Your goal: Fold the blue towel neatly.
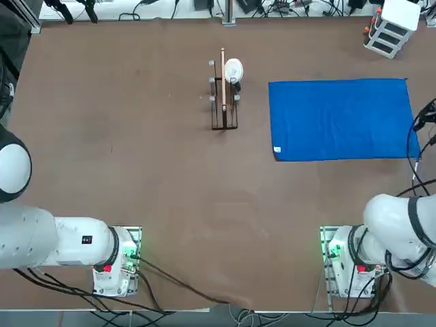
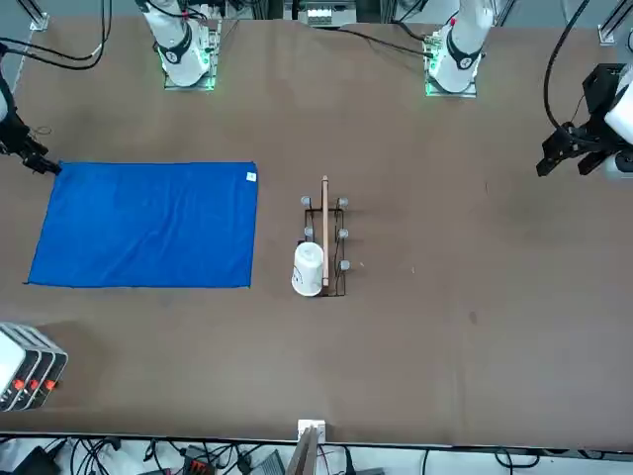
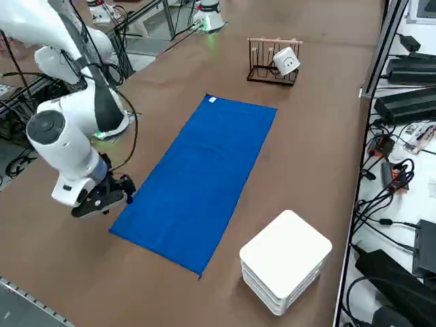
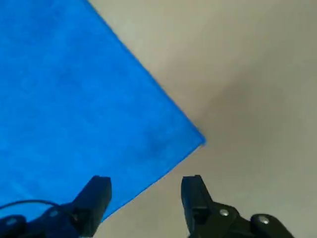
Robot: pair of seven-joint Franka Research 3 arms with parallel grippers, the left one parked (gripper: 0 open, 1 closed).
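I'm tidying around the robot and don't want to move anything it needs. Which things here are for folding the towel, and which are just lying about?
For the fold:
- bright-blue rectangular cloth towel
- right claw, open near a towel corner

Lying about:
- dark wire rack
- white cup
- white stacked trays

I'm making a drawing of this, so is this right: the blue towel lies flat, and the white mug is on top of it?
The mug isn't on the towel; the right side view shows it on the rack. The towel does lie flat.

Plain blue towel (image 1: 340, 120); brown table (image 1: 157, 191)
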